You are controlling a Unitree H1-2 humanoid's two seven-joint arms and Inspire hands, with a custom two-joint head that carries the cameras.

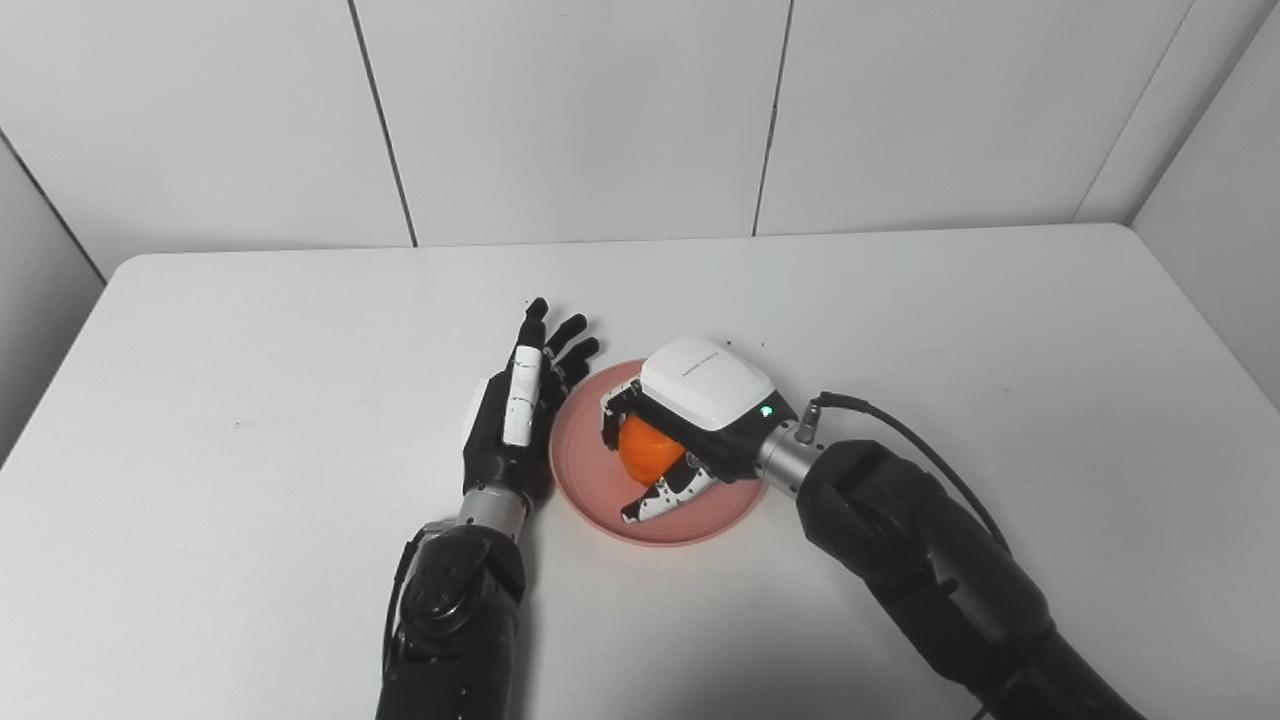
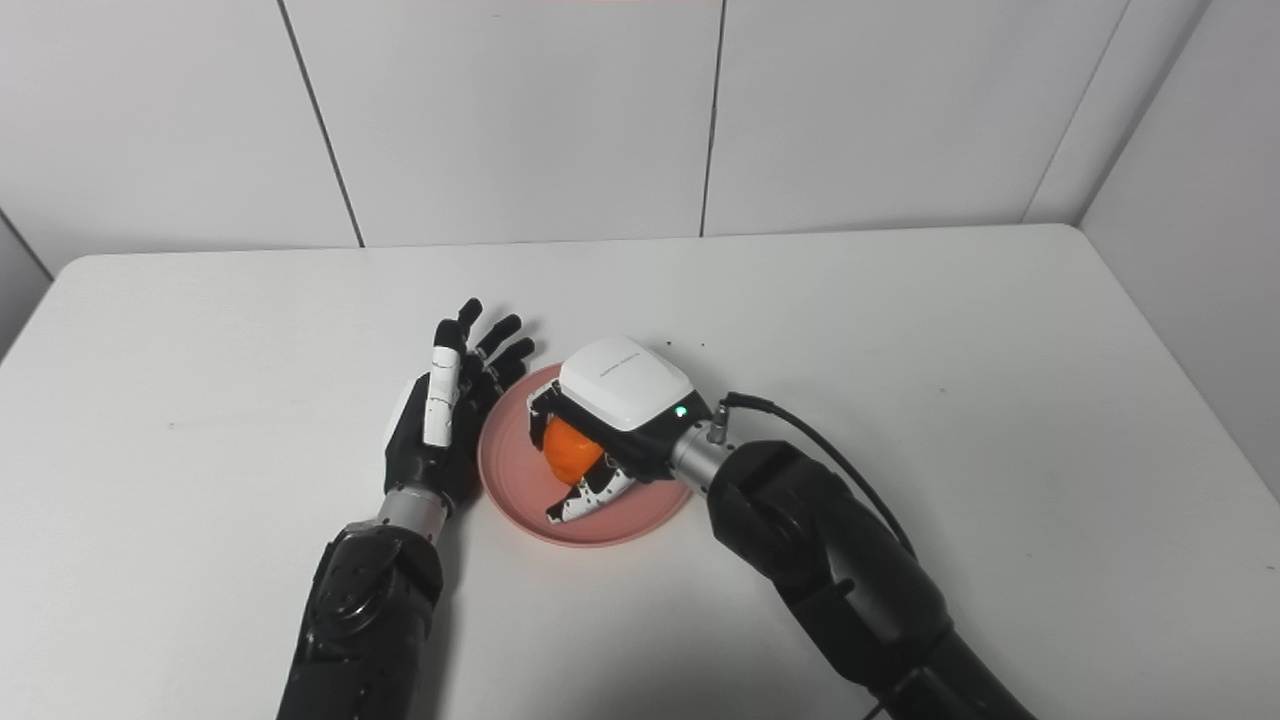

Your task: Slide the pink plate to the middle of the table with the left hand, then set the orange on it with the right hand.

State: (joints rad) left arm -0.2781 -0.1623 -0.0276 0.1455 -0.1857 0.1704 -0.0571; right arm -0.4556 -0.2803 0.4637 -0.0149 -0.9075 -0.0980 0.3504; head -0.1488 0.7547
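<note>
1 round pink plate (image 1: 600, 500) and 1 round orange fruit (image 1: 648, 449) occupy the white desk (image 1: 1000, 350). The plate sits near the desk's middle, with open surface on all sides. The right robot hand (image 1: 672, 432) grips the orange over the plate. The left robot hand (image 1: 515, 410) stands empty, fingers extended, against the plate's left rim.

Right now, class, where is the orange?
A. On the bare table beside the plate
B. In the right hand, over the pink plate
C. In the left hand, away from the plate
B: the right hand curls around the orange above the pink plate.
</note>
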